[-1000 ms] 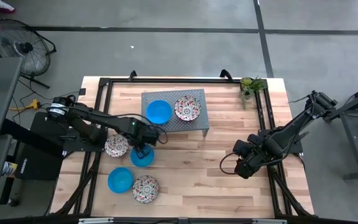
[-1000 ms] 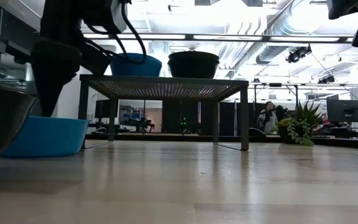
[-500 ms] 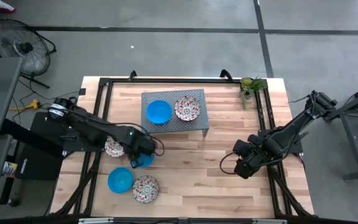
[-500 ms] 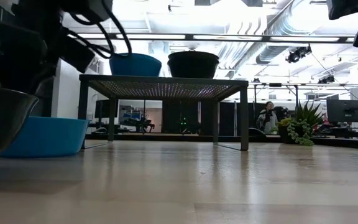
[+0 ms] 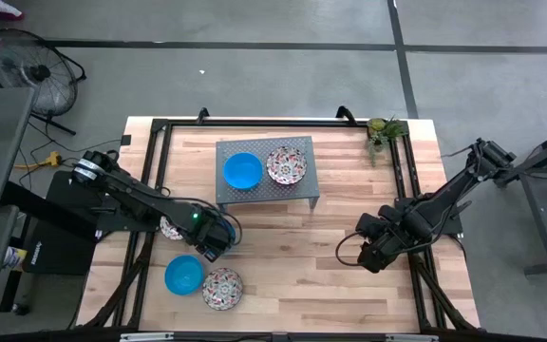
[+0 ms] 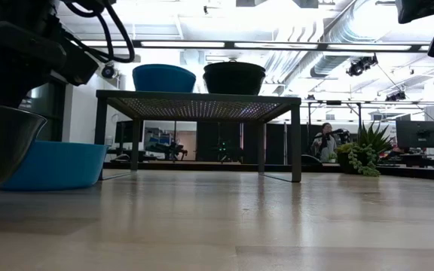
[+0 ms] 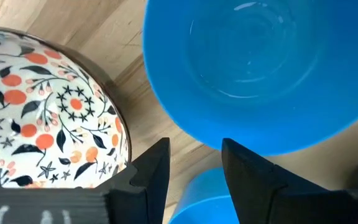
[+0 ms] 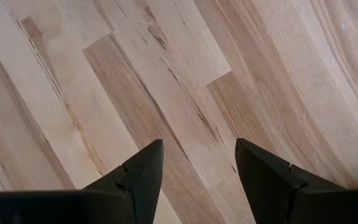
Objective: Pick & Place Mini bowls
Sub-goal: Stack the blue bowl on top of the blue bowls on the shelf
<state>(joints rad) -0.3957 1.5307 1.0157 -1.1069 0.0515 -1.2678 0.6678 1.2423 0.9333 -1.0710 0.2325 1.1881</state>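
1. The left gripper (image 5: 214,237) hangs over the table's (image 5: 283,275) left half, fingers (image 7: 151,168) parted with nothing between them. Beneath it lies a blue mini bowl (image 7: 260,68); at its 9 o'clock, a floral mini bowl (image 5: 170,226).
2. At its 6 o'clock sit another blue bowl (image 5: 183,275) and a floral bowl (image 5: 222,288).
3. On the grey perforated stand (image 5: 297,185), at 12 o'clock, rest a blue bowl (image 5: 242,170) and a floral one (image 5: 286,165).
4. The right gripper (image 5: 370,255) waits at 3 o'clock, fingers (image 8: 143,168) wide, empty.
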